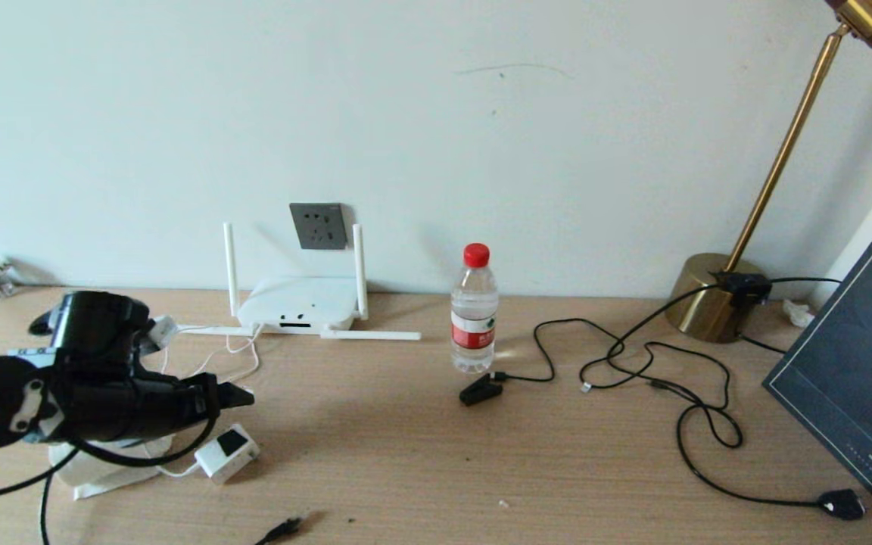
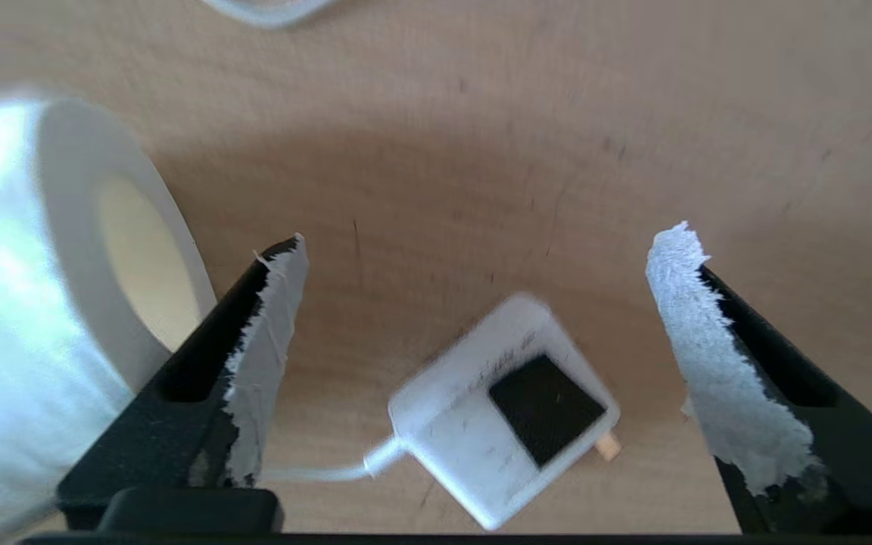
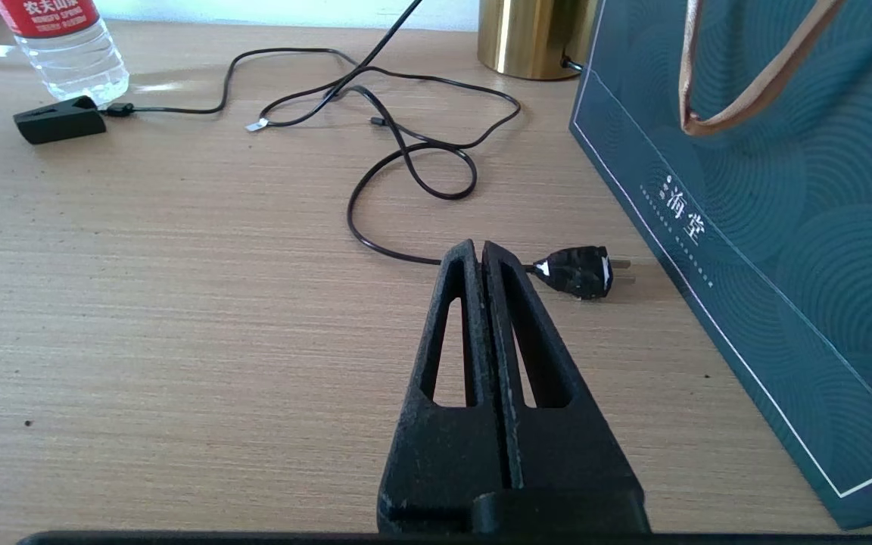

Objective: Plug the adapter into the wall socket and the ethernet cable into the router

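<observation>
Left gripper (image 2: 474, 318) released, fingers spread wide above the adapter (image 2: 500, 412), not touching it; adapter lies on the bench (image 1: 436, 454) at lower left of the head view, beside the paper roll (image 2: 35, 303). Right gripper (image 3: 479, 253) clenched, empty, low over the bench. Wall socket (image 1: 319, 225) sits above the router (image 1: 300, 303).

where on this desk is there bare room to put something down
Bare wood runs from the adapter across to the black clip, below the water bottle. Crowded: right side with looping black cables, lamp base and gift bag; left around the paper roll and router.
</observation>
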